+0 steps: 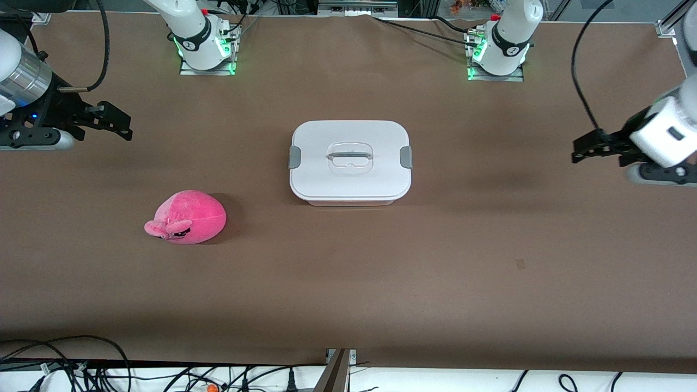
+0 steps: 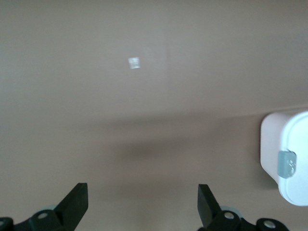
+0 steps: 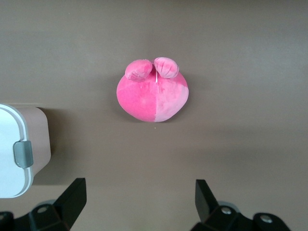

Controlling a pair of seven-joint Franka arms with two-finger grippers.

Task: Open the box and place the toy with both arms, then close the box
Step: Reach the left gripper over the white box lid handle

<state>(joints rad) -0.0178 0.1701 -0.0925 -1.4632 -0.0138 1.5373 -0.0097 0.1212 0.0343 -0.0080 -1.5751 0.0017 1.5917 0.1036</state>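
Front view showed the lidded box (image 1: pixel 350 162) mid-table, its grey clips (image 1: pixel 405 157) latched, the pink plush toy (image 1: pixel 187 217) nearer the camera toward the right arm's end. Left gripper (image 1: pixel 585 149) and right gripper (image 1: pixel 117 124) hung spread and empty over the table's ends. Each should probably take one clip, evenly.

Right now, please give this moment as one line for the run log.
box: lid on, clips closed | toy: on table, toward right arm's end | left end effector: open, empty, moving | right end effector: open, empty, waiting
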